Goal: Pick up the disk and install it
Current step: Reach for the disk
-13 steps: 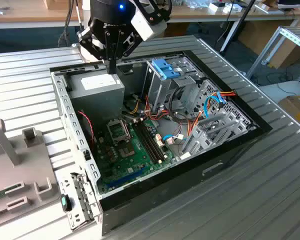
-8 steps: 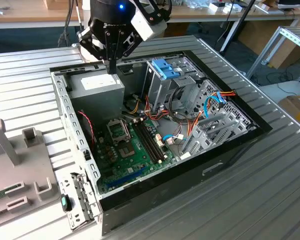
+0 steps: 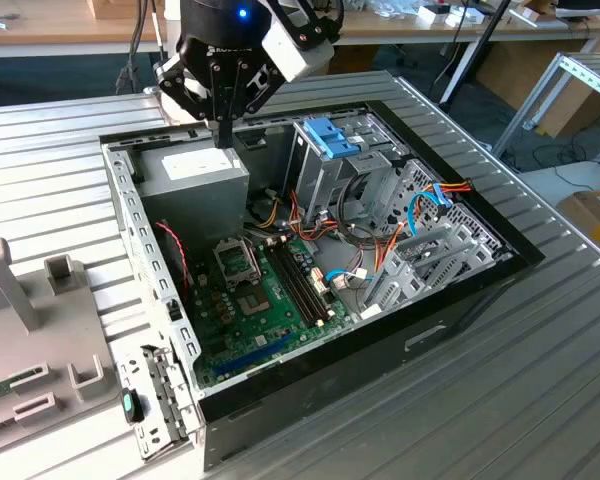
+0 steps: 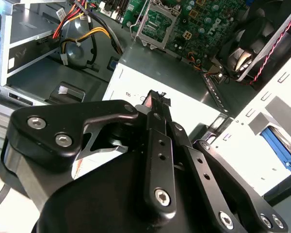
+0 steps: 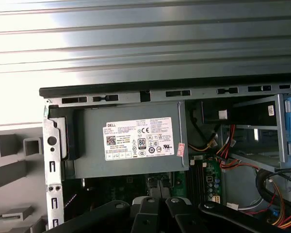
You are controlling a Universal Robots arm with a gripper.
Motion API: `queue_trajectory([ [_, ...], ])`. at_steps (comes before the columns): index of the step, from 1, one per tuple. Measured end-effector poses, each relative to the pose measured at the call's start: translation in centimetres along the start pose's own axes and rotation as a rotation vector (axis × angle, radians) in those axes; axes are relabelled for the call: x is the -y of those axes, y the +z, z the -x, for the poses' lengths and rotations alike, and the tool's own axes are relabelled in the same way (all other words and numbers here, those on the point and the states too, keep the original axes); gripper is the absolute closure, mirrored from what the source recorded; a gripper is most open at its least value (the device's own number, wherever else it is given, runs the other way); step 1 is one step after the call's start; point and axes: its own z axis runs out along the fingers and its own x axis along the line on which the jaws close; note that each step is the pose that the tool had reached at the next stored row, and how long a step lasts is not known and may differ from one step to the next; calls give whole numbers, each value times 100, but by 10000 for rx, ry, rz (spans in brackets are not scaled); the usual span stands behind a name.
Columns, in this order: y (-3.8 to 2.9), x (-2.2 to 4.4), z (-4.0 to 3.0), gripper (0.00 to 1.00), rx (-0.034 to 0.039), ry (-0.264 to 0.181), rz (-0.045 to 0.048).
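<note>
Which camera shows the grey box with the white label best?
The first wrist view: the power supply box shows whole, label face-on. The exterior view shows it slanted under the gripper; in the second wrist view the gripper covers part.

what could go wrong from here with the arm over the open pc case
1. The gripper hangs close above the power supply box, with no disk between its fingers. Going any lower could knock the box's top.
2. Loose cables lie between that box and the drive cage. A low sideways sweep might snag them.
</note>
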Motion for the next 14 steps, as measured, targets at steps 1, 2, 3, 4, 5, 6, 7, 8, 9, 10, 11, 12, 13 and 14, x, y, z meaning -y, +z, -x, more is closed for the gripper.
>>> queue_trajectory([
  [1,0,0,-1,89,0,0,0],
  [2,0,1,-15,89,0,1,0],
  [3,0,2,-27,89,1,1,0],
  [4,-1,3,-43,89,0,0,0],
  [5,-2,4,-54,89,0,0,0],
  [6,-2,6,-74,89,0,0,0],
  [7,-3,7,-90,89,0,0,0],
  [8,-3,8,-102,89,0,0,0],
  [9,-3,8,-113,89,0,0,0],
  [10,-3,9,-122,89,1,1,0],
  [11,-4,10,-133,89,0,1,0],
  [12,-4,11,-151,89,1,1,0],
  [13,-5,13,-172,89,1,0,1],
  [14,-6,15,-206,89,2,0,0],
])
